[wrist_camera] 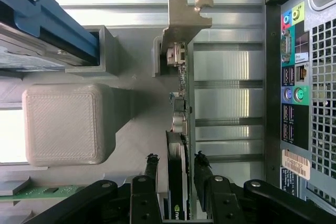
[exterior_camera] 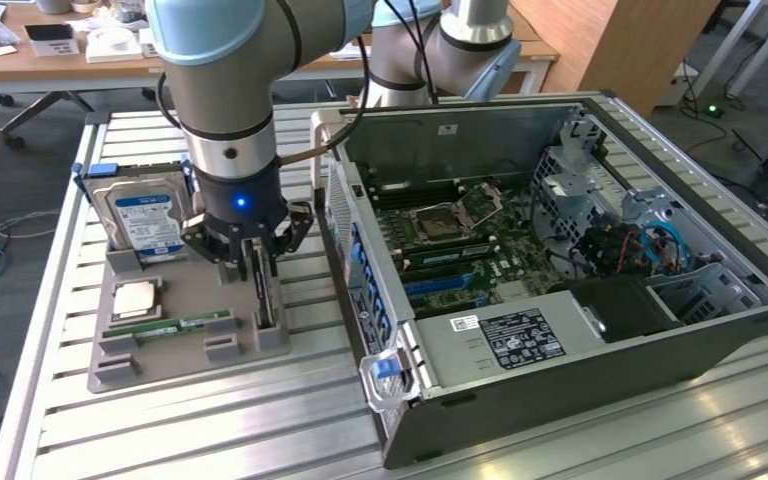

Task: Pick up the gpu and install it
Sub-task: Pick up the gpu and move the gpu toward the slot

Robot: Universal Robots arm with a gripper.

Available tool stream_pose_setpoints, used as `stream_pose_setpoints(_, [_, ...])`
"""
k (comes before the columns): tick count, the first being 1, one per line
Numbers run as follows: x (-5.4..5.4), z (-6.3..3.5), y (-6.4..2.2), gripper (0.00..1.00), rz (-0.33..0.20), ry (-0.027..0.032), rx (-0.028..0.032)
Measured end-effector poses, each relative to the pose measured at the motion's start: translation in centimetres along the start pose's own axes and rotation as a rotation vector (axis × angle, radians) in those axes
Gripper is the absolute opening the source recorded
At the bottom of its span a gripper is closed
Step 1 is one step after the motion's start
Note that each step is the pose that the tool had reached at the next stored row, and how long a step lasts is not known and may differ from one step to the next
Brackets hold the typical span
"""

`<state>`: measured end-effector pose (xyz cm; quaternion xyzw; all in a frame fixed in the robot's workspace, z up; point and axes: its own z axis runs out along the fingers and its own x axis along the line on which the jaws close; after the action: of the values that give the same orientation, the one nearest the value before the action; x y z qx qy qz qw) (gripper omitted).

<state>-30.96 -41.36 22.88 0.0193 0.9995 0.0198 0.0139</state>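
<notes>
The hand (exterior_camera: 256, 262), part open, straddles the gpu (exterior_camera: 265, 300) standing on edge in the tray (exterior_camera: 197, 295) by the bench (exterior_camera: 224, 430) edge at the exterior view's left; the pick-up step calls for closing squarely on its faces.

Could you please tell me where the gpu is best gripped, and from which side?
Grip the gpu by its upper long edge, coming straight down from above. It stands on edge in the holder, so only that thin edge is free, with a flat face either side to clamp. Stay clear of the bracket end. The open gripper straddles it that way.
</notes>
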Motion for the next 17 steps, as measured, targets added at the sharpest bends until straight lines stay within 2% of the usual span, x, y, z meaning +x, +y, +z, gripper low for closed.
stream_pose_setpoints(11, [0.0,0.0,-0.01,0.42,0.0,0.0,0.0001])
stream_pose_setpoints(13, [0.0,0.0,-0.01,0.4,0.0,0.0,0.0001])
stream_pose_setpoints(14, [0.0,0.0,-0.01,0.33,0.0,0.0,0.0001])
stream_pose_setpoints(17, [0.0,0.0,-0.01,0.33,0.0,0.0,0.0])
